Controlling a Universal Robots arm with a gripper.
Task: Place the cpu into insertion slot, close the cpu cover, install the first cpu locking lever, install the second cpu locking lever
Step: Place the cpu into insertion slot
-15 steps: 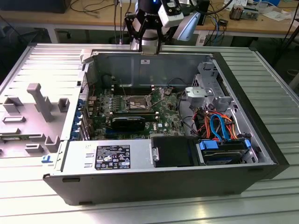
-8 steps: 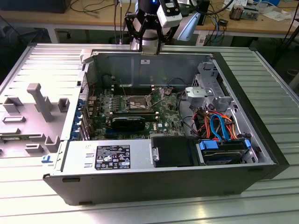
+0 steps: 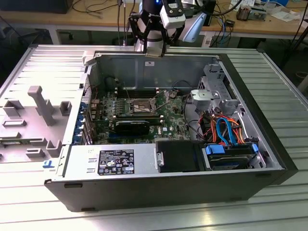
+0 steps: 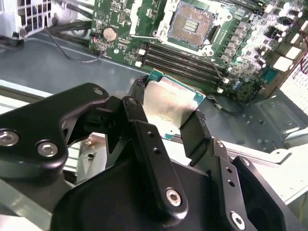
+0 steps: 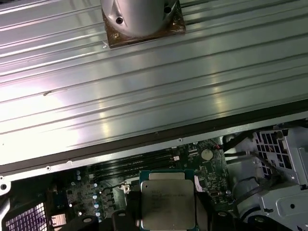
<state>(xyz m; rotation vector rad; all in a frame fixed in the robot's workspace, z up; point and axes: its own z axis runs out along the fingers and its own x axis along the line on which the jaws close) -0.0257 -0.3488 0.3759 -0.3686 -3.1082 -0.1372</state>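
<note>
Black fingers (image 4: pixel 195 130) of the gripper (image 4: pixel 169 103) sit closest in the second wrist view, jaws pinched on the cpu (image 4: pixel 166 113) by two opposite edges, silver top showing. Beyond it, on the green motherboard (image 4: pixel 122 26), the insertion slot (image 4: pixel 191 24) lies open, contacts showing.

Over to the first wrist view: the cpu (image 5: pixel 167 199) hangs level above the board, ribbed metal table (image 5: pixel 144 96) beyond.

Exterior view now: the gripper (image 3: pixel 155 50) hovers over the far wall of the computer case (image 3: pixel 159 185), well apart from the insertion slot (image 3: pixel 137 107).
</note>
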